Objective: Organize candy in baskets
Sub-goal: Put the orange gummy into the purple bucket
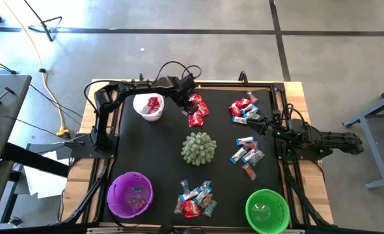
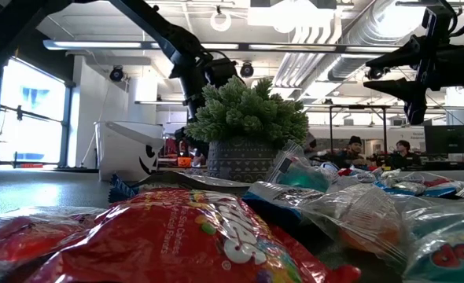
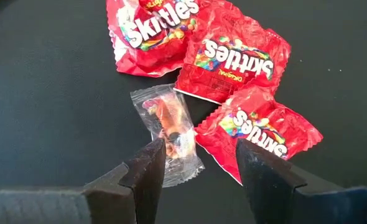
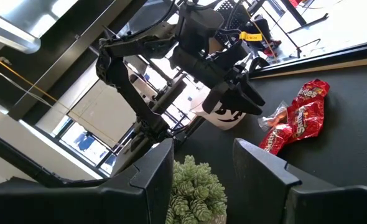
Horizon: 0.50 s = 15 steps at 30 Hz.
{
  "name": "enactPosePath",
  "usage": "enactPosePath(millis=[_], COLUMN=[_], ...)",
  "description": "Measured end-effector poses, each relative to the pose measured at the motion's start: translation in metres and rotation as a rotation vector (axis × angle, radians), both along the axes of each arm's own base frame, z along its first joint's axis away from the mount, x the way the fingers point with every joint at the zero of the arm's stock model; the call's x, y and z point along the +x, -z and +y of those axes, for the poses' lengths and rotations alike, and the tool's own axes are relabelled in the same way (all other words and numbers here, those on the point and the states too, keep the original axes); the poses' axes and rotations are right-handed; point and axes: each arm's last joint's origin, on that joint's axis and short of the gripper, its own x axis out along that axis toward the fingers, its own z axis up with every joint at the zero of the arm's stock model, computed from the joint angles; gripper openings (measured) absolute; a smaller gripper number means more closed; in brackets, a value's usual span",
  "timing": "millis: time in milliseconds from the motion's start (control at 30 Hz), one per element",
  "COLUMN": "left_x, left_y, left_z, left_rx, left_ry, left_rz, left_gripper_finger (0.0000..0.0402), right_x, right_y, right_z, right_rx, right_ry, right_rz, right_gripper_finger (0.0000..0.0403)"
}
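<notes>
Near the table's far edge: left gripper (image 3: pixel 199 171) — fingers apart, hovering over a clear-wrapped sweet (image 3: pixel 168 133) beside red candy packets (image 1: pixel 198 109).
White basket (image 1: pixel 148 107): far-left area, red candy inside.
Purple basket (image 1: pixel 130 194): near-left corner.
Green basket (image 1: pixel 267 210): near-right corner.
Right gripper (image 1: pixel 268 126): fingers apart, raised at the right edge — beside blue-and-silver candy (image 1: pixel 247 154).
Centre: spiky green plant (image 1: pixel 198 148).

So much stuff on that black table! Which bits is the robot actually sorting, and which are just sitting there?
Part of the job:
- red Skittles packets
- blue-and-silver wrapped sweets
- small clear-wrapped sweet
- white round basket
- purple round basket
- bright green round basket

Just sitting there:
- spiky pale-green potted plant
- yellow cable on the floor
</notes>
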Motion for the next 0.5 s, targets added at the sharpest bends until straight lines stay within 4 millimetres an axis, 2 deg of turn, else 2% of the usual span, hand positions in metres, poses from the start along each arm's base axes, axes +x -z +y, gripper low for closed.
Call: enactPosePath(millis=[200,500], left_x=[0.000,-0.003], left_y=[0.000,-0.002], left_z=[0.002,0.015], left_rx=[0.012,0.045], left_ry=[-0.007,-0.070], left_rz=[-0.003,-0.027], left_gripper_finger=[0.0184,0.0184], right_x=[0.000,0.000], right_y=[0.000,0.000], right_z=[0.000,0.000], right_rx=[0.000,0.000], right_ry=[0.001,0.000], right_rz=[0.000,0.001], right_gripper_finger=[0.0162,0.0162])
